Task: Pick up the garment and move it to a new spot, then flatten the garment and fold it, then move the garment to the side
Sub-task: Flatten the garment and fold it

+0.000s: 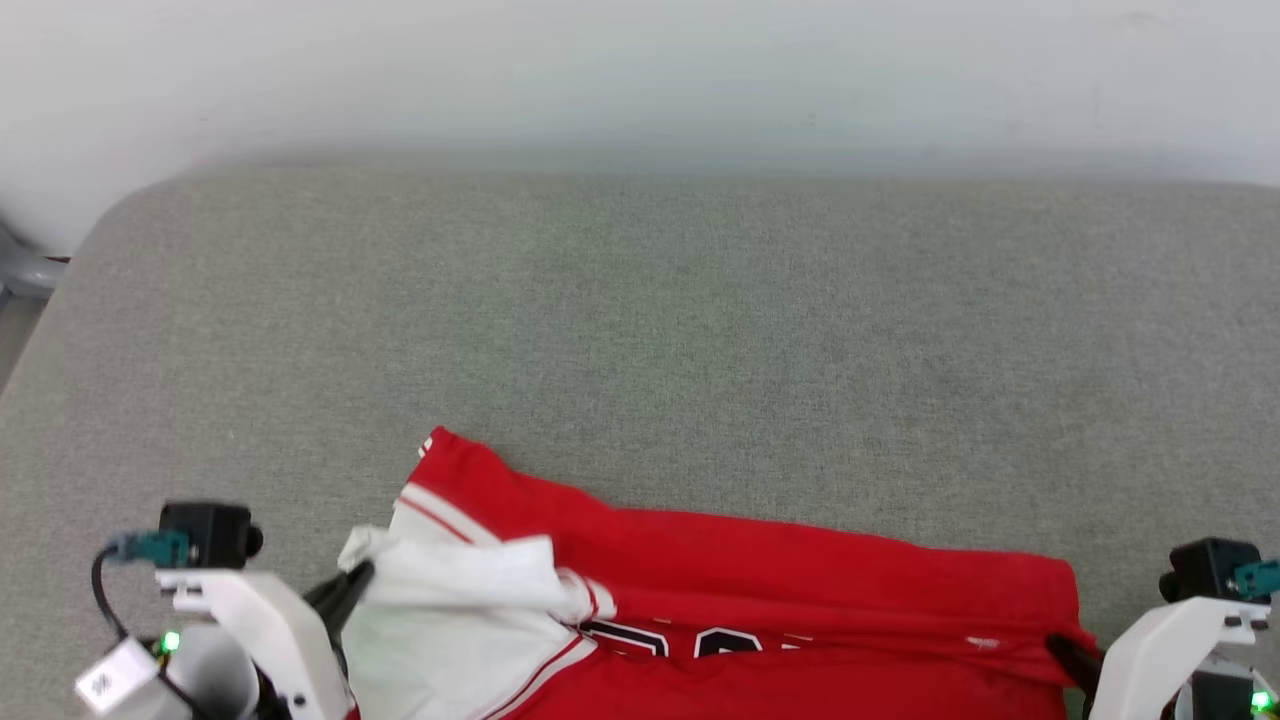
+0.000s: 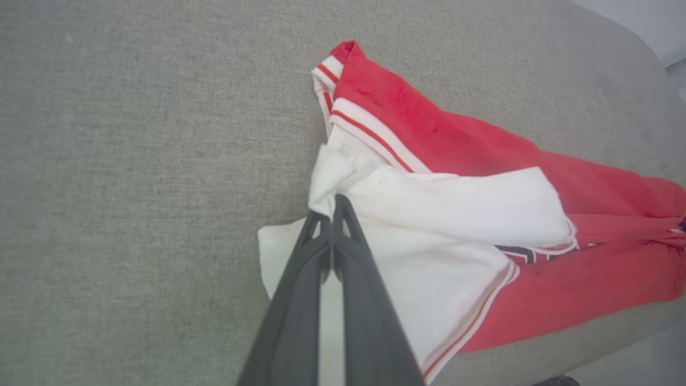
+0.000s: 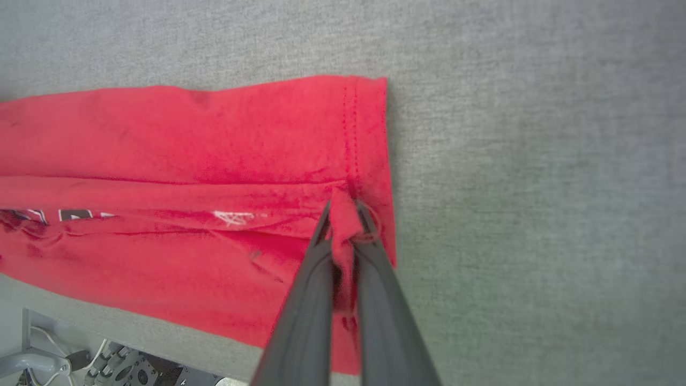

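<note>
Now we hold the shirt (image 1: pixel 800 580) at both ends near the front edge of the grey padded surface (image 1: pixel 640 330). Our left gripper (image 2: pixel 330 210) is clenched on a bunched white sleeve (image 2: pixel 455 203), and our right gripper (image 3: pixel 343 214) is pinched on a fold of the red hem (image 3: pixel 370 134) at the other end. Between them the shirt lies folded lengthwise on the surface, part of its black lettering (image 1: pixel 640 640) showing along the fold

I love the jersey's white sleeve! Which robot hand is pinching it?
The left gripper. It pinches the white sleeve; the right gripper pinches the red hem.
</note>
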